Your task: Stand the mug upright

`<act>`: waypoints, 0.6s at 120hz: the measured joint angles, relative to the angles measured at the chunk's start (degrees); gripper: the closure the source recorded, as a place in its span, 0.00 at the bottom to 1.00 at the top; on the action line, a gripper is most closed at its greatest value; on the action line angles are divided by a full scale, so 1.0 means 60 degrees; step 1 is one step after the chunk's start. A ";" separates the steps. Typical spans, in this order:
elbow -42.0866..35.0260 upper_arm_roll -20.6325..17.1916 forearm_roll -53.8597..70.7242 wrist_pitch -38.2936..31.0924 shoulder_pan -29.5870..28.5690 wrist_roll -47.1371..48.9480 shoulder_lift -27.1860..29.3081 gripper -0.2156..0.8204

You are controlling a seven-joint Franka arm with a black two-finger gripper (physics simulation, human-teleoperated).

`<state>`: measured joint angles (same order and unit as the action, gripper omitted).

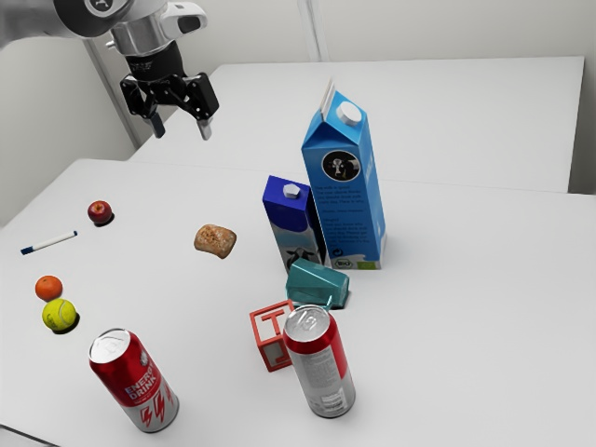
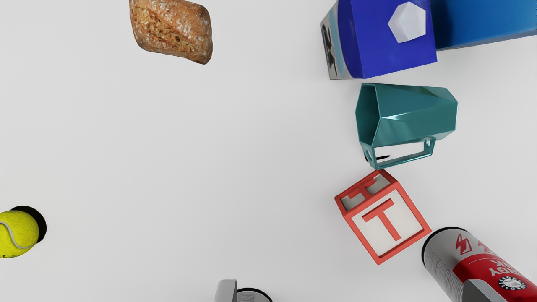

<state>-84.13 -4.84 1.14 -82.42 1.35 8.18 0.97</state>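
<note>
Mug on its side, pincer wide and empty above the surface

The teal mug [image 2: 407, 113] lies on its side on the surface [image 1: 447, 326], between the small blue milk carton [image 2: 394, 37] and the red-framed letter block [image 2: 388, 220]. Its mouth faces the side where the tennis ball [image 1: 60, 315] lies; its handle [image 2: 405, 161] points toward the block. The pincer [image 1: 182, 132] hangs high and well apart from it, fingers spread, nothing between them.

I judge the step in hand to be reaching the mug. The next move calls for crossing over it, coming down with the fingers clear of carton and block, closing on the body, then lifting and turning it mouth up. The close neighbours could be knocked.

In the exterior view, the top of the nearer can [image 1: 318, 361] hides part of the handle and the block, so I cannot tell whether those two touch. The mug's inside is dark and its underside hidden. The wrist view's edges cut off the tennis ball, the large blue carton [image 1: 345, 177] and most of the energy drink can [image 1: 135, 382].
</note>
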 joint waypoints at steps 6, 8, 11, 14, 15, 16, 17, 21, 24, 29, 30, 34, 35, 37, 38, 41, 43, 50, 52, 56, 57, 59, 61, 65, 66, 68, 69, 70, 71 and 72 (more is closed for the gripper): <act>-0.0001 0.0000 0.0000 -0.0004 0.0015 0.0004 0.0001 0.23; -0.0001 0.0000 0.0000 -0.0005 0.0021 0.0006 0.0004 0.23; -0.0001 0.0000 -0.0002 -0.0006 0.0030 0.0007 0.0006 0.23; -0.0010 0.0005 -0.0004 -0.0010 0.0046 0.0008 0.0011 0.23; -0.0015 0.0007 -0.0005 -0.0011 0.0051 0.0008 0.0013 0.23; -0.0022 0.0008 -0.0006 -0.0012 0.0055 0.0008 0.0017 0.23; -0.0029 0.0007 -0.0006 -0.0014 0.0057 0.0007 0.0023 0.23; -0.0074 0.0010 -0.0012 -0.0019 0.0073 0.0006 0.0061 0.23; -0.0129 0.0007 -0.0024 -0.0022 0.0078 0.0005 0.0099 0.23; -0.0270 0.0005 -0.0059 -0.0035 0.0091 0.0004 0.0196 0.23; -0.0309 0.0009 -0.0081 -0.0039 0.0096 0.0003 0.0220 0.23; -0.0440 0.0022 -0.0158 -0.0054 0.0119 0.0002 0.0290 0.23; -0.0474 0.0025 -0.0175 -0.0057 0.0125 0.0001 0.0302 0.23; -0.0531 0.0030 -0.0208 -0.0066 0.0135 0.0000 0.0325 0.23; -0.0554 0.0032 -0.0232 -0.0070 0.0138 -0.0001 0.0333 0.23; -0.0606 0.0037 -0.0306 -0.0085 0.0147 -0.0006 0.0353 0.23; -0.0651 0.0039 -0.0351 -0.0105 0.0151 -0.0008 0.0368 0.23; -0.0994 0.0046 -0.0501 -0.0259 0.0161 -0.0025 0.0450 0.23; -0.1088 0.0050 -0.0560 -0.0313 0.0164 -0.0033 0.0466 0.23; -0.1259 0.0054 -0.0668 -0.0429 0.0169 -0.0048 0.0487 0.23; -0.1299 0.0055 -0.0692 -0.0461 0.0169 -0.0053 0.0490 0.23; -0.1394 0.0056 -0.0741 -0.0536 0.0169 -0.0066 0.0500 0.23; -0.1479 0.0057 -0.0795 -0.0612 0.0169 -0.0080 0.0507 0.23; -0.1666 0.0094 -0.0926 -0.0773 0.0195 -0.0115 0.0533 0.23; -0.1725 0.0112 -0.0962 -0.0819 0.0207 -0.0125 0.0543 0.23; -0.1839 0.0144 -0.1029 -0.0912 0.0224 -0.0148 0.0565 0.23; -0.1893 0.0157 -0.1060 -0.0959 0.0226 -0.0160 0.0574 0.23; -0.1959 0.0173 -0.1097 -0.1010 0.0230 -0.0173 0.0582 0.23; -0.2016 0.0186 -0.1133 -0.1059 0.0231 -0.0187 0.0589 0.23; -0.2067 0.0197 -0.1169 -0.1108 0.0229 -0.0201 0.0594 0.23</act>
<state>-96.53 -3.65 -5.87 -89.07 2.72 6.98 4.54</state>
